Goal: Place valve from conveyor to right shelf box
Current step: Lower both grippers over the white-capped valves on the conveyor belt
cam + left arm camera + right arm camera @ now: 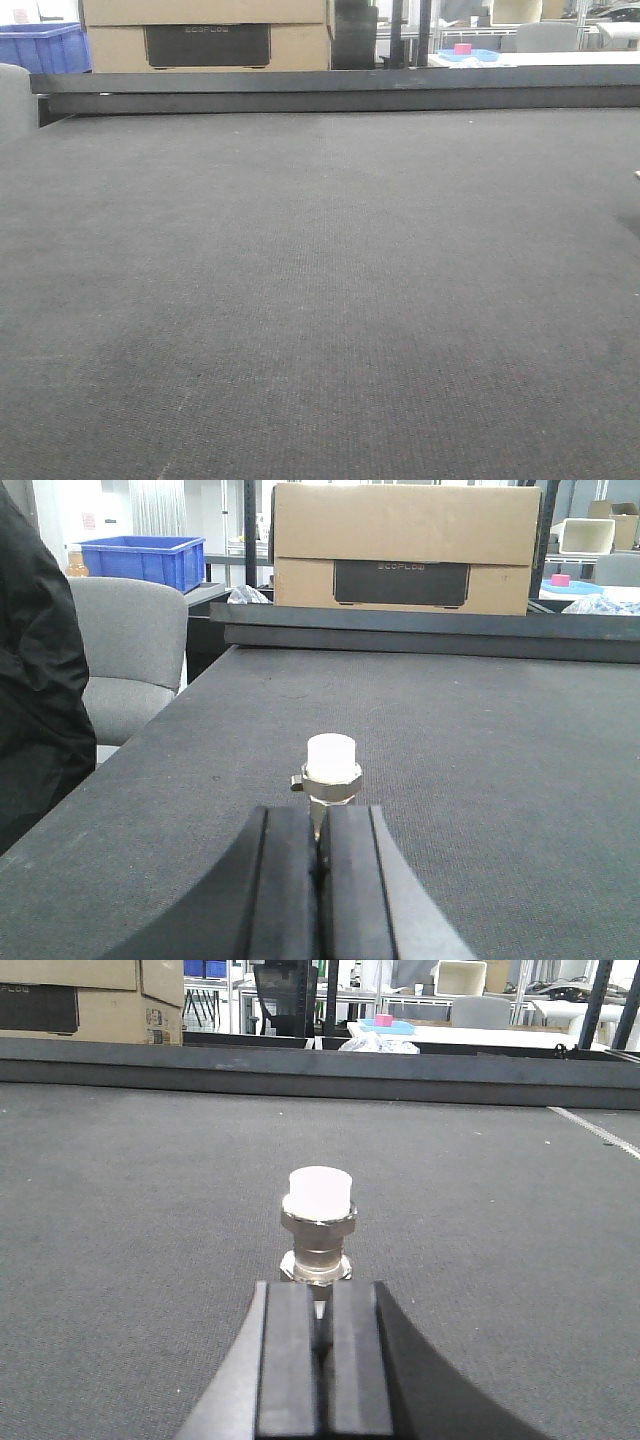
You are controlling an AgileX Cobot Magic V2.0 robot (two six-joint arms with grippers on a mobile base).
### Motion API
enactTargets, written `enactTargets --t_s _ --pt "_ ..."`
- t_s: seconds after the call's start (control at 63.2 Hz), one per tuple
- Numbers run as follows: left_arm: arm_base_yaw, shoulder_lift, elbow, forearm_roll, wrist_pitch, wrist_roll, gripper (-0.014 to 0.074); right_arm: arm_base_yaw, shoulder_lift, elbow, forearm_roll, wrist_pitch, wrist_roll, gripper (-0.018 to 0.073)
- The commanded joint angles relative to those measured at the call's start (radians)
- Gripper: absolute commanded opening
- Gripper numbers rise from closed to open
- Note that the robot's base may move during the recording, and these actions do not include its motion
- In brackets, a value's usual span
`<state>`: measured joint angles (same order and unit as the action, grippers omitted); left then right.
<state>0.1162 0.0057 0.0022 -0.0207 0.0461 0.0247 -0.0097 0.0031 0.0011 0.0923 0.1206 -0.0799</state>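
The conveyor (pixel 320 300) is a wide dark grey woven belt with a black rail (pixel 330 92) along its far edge. The front view shows neither a valve nor a gripper. In the left wrist view, my left gripper (pixel 320 825) is shut on the thin lower stem of a metal valve with a white cap (pixel 330 770), which stands upright over the belt. In the right wrist view, my right gripper (pixel 320 1308) is shut on the base of a similar white-capped metal valve (pixel 319 1225). The right shelf box is out of view.
Beyond the rail stands a cardboard box (pixel 405 548) with a black panel. A blue crate (pixel 145 558), a grey chair (pixel 125 650) and a person in a black jacket (pixel 35 680) are at the left. A white table (pixel 450 1035) is behind.
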Motion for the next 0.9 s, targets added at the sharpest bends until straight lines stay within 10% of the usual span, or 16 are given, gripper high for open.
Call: enactTargets --t_s 0.0,0.886 --pt "-0.001 -0.006 -0.002 0.003 -0.018 -0.007 -0.0111 -0.005 -0.003 -0.001 -0.003 -0.024 -0.002 -0.0162" --pt "-0.001 -0.006 -0.002 -0.024 -0.125 -0.007 -0.0111 -0.005 -0.003 -0.001 -0.003 -0.185 -0.002 -0.0162"
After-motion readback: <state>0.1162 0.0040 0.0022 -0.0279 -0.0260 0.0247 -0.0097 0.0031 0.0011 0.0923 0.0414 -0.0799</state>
